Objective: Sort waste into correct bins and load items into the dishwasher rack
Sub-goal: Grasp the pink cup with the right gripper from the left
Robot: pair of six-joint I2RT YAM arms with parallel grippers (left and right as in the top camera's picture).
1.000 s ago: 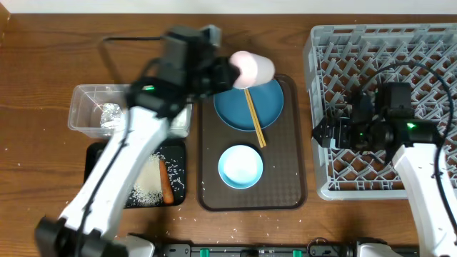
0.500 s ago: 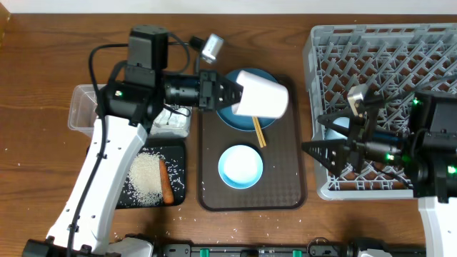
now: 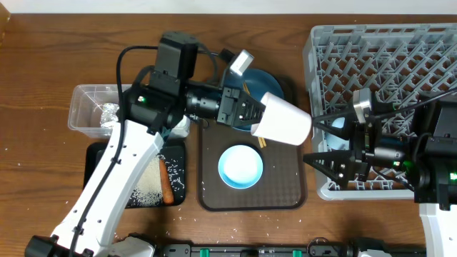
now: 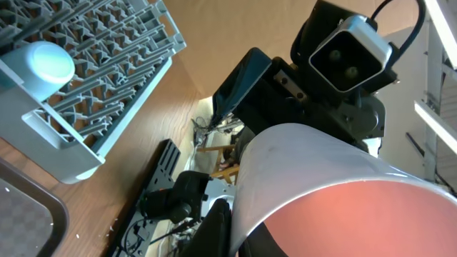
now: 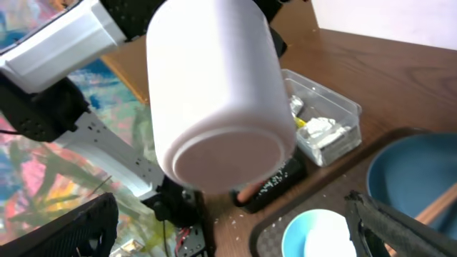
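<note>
Overhead: fixed, looks straight down from far. It takes in the width of the worktop. The dishwasher rack at the right side runs out of frame.

Left wrist: very near, sits just behind the pale pink cup, which fills the lower right. It faces across toward the right arm and one corner of the rack. Horizon strongly tilted.

Right wrist: faces the opposite way, toward the left arm. Cup base is close, near the centre. The clear tub, bowl and dark blue plate lie low behind it.

Shared: cup in all three views. Rack in overhead and left wrist. Tub, bowl and plate in overhead and right wrist.
</note>
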